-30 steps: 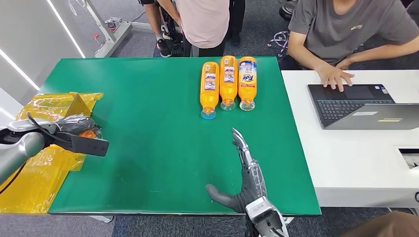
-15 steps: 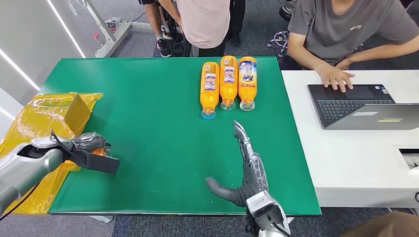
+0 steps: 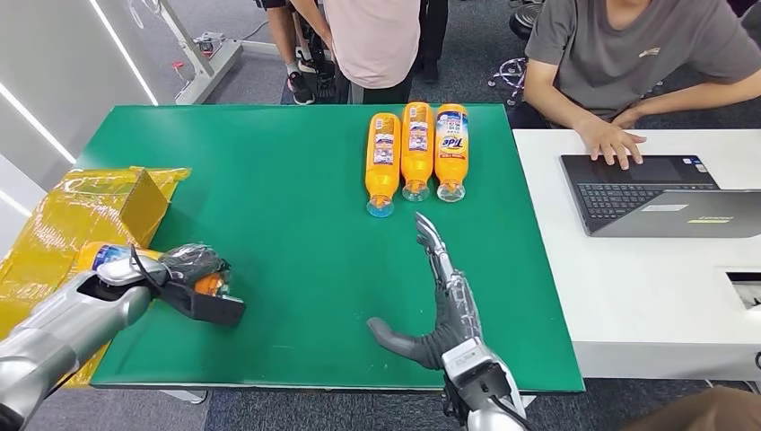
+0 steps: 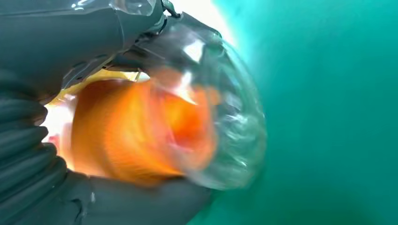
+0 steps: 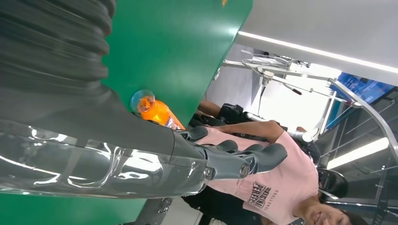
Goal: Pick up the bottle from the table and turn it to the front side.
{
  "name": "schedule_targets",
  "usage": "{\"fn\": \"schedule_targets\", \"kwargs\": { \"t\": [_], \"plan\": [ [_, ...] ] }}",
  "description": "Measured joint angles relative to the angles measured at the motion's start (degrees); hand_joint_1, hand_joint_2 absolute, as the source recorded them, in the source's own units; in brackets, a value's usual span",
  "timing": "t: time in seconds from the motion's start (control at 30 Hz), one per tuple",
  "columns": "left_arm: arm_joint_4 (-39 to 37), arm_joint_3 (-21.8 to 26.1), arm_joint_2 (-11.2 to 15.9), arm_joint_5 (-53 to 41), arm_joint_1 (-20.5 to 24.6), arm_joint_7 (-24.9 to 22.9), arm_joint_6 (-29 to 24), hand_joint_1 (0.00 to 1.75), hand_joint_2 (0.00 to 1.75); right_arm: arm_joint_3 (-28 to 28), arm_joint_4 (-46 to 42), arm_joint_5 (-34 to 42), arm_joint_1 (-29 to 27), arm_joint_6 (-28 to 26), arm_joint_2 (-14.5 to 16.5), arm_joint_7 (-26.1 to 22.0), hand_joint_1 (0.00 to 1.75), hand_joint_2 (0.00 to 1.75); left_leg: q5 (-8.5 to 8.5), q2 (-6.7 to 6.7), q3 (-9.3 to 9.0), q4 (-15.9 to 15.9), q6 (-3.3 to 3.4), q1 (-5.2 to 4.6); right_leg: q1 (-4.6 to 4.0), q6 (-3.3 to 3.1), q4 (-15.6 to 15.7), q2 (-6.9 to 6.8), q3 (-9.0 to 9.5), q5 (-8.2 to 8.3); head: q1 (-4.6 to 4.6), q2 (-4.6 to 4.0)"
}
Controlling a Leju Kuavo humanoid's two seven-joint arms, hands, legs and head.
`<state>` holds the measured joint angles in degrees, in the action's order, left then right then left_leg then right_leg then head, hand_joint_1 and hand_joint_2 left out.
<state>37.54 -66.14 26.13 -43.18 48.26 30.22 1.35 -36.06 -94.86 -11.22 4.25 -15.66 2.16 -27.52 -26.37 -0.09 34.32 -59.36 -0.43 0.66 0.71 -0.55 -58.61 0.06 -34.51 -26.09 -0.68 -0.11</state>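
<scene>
Orange bottle (image 3: pixel 108 258) in left hand (image 3: pixel 184 269).

The surface (image 3: pixel 287 189) is plain green. Beyond the dark grey right hand (image 3: pixel 440 296) lie three orange bottles (image 3: pixel 416 151) with white and blue labels and see-through caps. The left hand (image 3: pixel 184 269) holds an orange bottle (image 4: pixel 141 131), beside a yellow taped box.
</scene>
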Motion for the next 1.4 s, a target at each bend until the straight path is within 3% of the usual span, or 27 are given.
{"fn": "schedule_targets", "kwargs": {
  "t": [0.37,0.77,1.0,1.4],
  "plan": [
    [-0.49,4.17,-2.37,-1.75,-1.40,-2.27,-4.21,0.00,1.75,0.00,0.04,-0.08,0.37,0.46,0.09,-0.04,0.00,1.75,0.00,0.01,0.01,0.00,0.00,0.01,0.00,-0.01,0.00,0.02,-0.02,0.00,-0.01,0.00],
    [-0.17,11.21,-2.20,-0.99,-4.42,-1.32,-6.42,0.00,1.75,0.17,0.27,-0.05,0.34,0.33,0.09,-0.54,0.00,1.75,-0.01,0.03,0.02,0.01,-0.01,0.02,0.00,-0.01,0.00,0.04,-0.04,0.00,0.00,0.00],
    [2.15,16.02,-0.02,-0.56,-6.69,-0.34,-7.31,0.00,1.75,0.68,0.54,-0.19,0.23,-0.37,0.09,-1.10,0.00,1.75,-0.01,0.06,0.01,0.01,-0.01,0.03,0.00,-0.01,-0.01,0.07,-0.04,0.00,0.00,0.00],
    [13.90,24.25,6.91,-1.45,-14.30,-3.74,-6.83,0.00,1.75,1.63,-0.32,-1.16,-0.63,-0.44,0.10,-0.62,0.00,1.75,-0.03,0.16,0.02,0.05,-0.03,0.03,0.00,-0.02,-0.01,0.17,-0.07,-0.01,-0.01,0.00]
  ]
}}
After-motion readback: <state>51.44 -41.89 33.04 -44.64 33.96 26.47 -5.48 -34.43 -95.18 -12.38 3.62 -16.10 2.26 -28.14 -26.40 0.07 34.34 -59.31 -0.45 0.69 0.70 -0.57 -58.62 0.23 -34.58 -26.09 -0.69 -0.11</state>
